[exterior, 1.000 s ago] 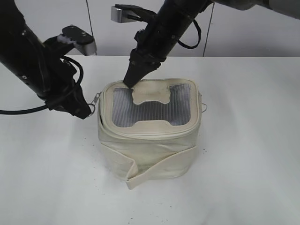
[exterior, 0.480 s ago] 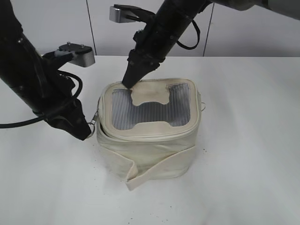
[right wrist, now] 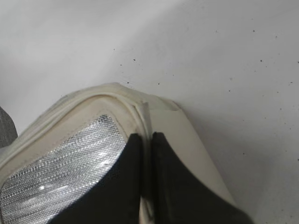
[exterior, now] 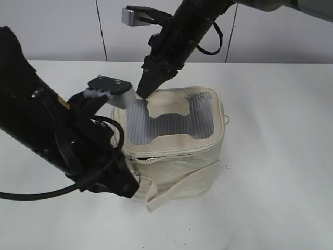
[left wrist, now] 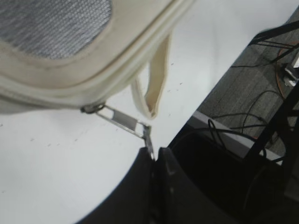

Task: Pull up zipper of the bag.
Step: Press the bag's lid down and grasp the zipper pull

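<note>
- Exterior view: the small boxy cream-white leatherette bag (exterior: pixel 174 146) stands on the white table (exterior: pixel 281 156). The left gripper (exterior: pixel 125 185) sits low at the bag's front-left corner; its tips are hidden behind its own black body here. The right gripper (exterior: pixel 146 87) presses on the bag's rear-left top edge, beside the grey ribbed window (exterior: pixel 166 122).
- Left wrist view: the left gripper (left wrist: pixel 154 161) has its jaws closed tight on the ring end of the silver metal pull (left wrist: pixel 124 122), which runs taut from the cream zipper track (left wrist: pixel 88 88) at the bag's rim — the pulling step looks to be in hand.
- Right wrist view: the right gripper (right wrist: pixel 145 154) is closed almost fully, pinching the bag's cream rim (right wrist: pixel 140 112) as an anchor.
- Judgement: next, draw the pull on along the bag's rim, keeping tension in line with the track while the right side holds the bag steady.
</note>
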Controlling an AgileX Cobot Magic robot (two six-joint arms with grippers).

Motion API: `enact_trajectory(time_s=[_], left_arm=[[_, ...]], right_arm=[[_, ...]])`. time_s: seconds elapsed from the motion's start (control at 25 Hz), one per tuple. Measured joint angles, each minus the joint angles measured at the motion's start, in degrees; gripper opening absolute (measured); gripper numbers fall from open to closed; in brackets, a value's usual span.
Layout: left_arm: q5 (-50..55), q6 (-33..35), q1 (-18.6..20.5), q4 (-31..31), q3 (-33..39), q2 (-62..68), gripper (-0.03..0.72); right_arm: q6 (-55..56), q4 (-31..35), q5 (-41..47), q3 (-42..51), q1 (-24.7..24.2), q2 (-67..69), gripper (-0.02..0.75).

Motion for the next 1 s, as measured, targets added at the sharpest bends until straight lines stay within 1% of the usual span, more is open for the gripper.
enact_trajectory(time_s=[0.16,0.24,0.4,0.48,0.6,0.68,0.8,0.92,1.0], left_arm=[[-8.4,-0.7,-5.4,-5.7,0.5,0.0,-0.003],[-12.3,-0.7,-7.3,-8.6,0.6,0.1,-0.003],[-15.1,-1.0,-9.0,-11.5,0.7,0.6,-0.001],[-15.2,-3.6,-9.1,-11.2,0.7,0.7,-0.001],[-15.1,-12.8,-9.4,-7.1,0.7,0.7,-0.002],[-14.0,-21.4,-9.5,-1.5,0.7,0.6,-0.003],[-11.3,-29.8,-9.4,7.2,0.7,-0.3,-0.003],[-9.0,-34.4,-8.0,13.3,0.7,-2.0,-0.003],[-8.1,-35.6,-6.2,15.0,0.7,-3.3,-0.003]], right_arm=[[0.0,0.0,0.1,0.2,0.1,0.0,0.03],[0.0,0.0,0.1,0.3,0.1,0.0,0.03],[-0.1,0.1,0.1,0.4,0.1,0.0,0.03],[-0.2,0.1,0.1,0.5,0.1,0.0,0.03],[-0.2,0.5,0.1,0.5,0.1,0.0,0.03],[-0.2,0.6,0.1,0.5,0.1,0.0,0.03],[-0.1,1.0,0.0,0.5,0.1,0.0,0.03],[0.0,1.3,0.0,0.4,0.0,0.0,0.03],[0.0,1.4,0.0,0.2,-0.2,0.1,0.03]])
